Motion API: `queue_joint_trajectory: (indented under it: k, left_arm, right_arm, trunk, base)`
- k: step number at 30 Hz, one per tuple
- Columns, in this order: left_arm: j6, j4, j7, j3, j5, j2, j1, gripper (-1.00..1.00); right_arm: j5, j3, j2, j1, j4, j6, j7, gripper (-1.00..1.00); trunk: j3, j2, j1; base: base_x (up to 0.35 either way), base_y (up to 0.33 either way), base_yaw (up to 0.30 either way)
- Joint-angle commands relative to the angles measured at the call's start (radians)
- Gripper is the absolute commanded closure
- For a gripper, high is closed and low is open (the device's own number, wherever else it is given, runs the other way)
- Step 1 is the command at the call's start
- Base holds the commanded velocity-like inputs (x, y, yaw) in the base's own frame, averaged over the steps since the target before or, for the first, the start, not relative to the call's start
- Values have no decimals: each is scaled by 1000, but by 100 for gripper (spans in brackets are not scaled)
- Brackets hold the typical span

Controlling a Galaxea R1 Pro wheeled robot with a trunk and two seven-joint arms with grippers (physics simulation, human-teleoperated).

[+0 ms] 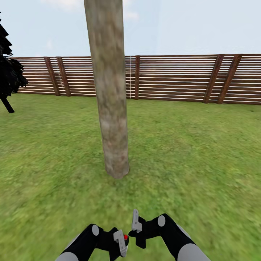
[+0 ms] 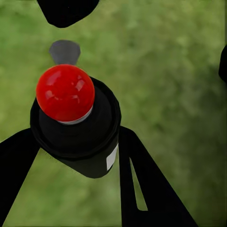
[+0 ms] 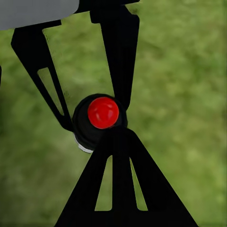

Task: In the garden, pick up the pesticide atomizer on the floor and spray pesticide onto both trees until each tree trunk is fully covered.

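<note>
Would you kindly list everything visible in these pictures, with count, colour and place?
tree trunk: one, mottled pale grey-brown, upright on the grass straight ahead.
wooden fence: one, brown horizontal slats, along the lawn's far edge.
dark tree: one, black foliage, far left by the fence.
lawn: one, green, all around.
pesticide atomizer: one, dark bottle with red top, between the left gripper's fingers.
left gripper: one, black and grey, shut on the atomizer.
right gripper: one, black and grey, beside the left; jaw state unclear.
</note>
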Motion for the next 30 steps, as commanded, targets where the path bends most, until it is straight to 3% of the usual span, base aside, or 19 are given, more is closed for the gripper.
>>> queue_joint_trajectory:
  k: [1,18,23,30]
  left_arm:
    - [-9,-1,-4,8,-10,-2,0,100]
    - [-10,-1,-2,8,-8,3,0,100]
    - [-7,-1,0,2,-19,75,4,100]
    - [-22,-1,-1,1,-16,218,11,100]
  right_arm:
    - [8,0,0,0,-1,-5,1,100]
    - [8,-1,0,0,-1,-5,1,100]
    - [8,0,0,0,-1,-5,1,100]
    - [8,0,0,0,-1,-5,1,100]
  trunk:
    - [-1,0,0]
    - [-1,0,0]
    - [-1,0,0]
    - [-1,0,0]
  base:
    - [0,0,0]
    - [0,0,0]
    - [0,0,0]
    - [0,0,0]
